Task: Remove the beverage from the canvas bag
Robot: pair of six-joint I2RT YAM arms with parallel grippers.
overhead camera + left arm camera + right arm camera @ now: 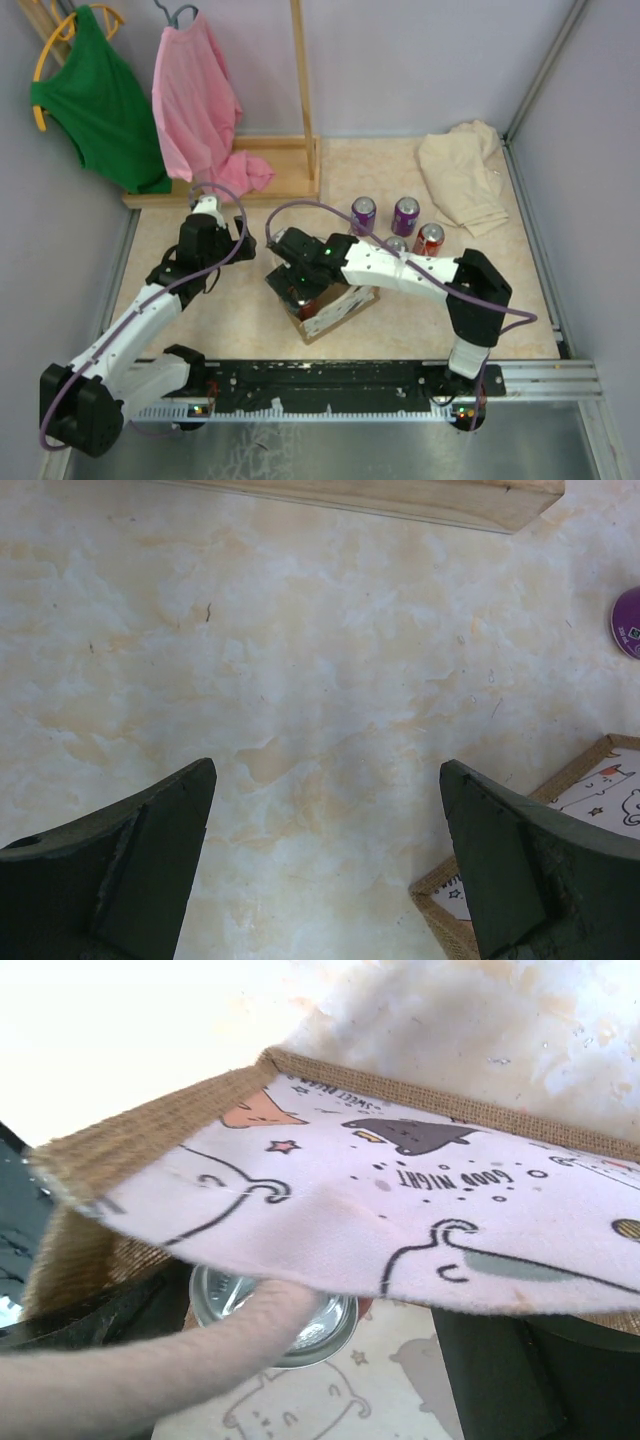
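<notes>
Handle (130,1375) lies across beverage can (335,1325) in canvas bag (400,1210); right gripper (310,1345) wide open, empty: dip past handle, squeeze can; left gripper (325,850) open, empty.

Brown canvas bag (130,1145) carries pale cartoon-animal print

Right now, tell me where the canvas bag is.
In the top view, the canvas bag sits mid-table toward the near edge, directly under the right hand, with the cans standing just behind it to the right.
</notes>
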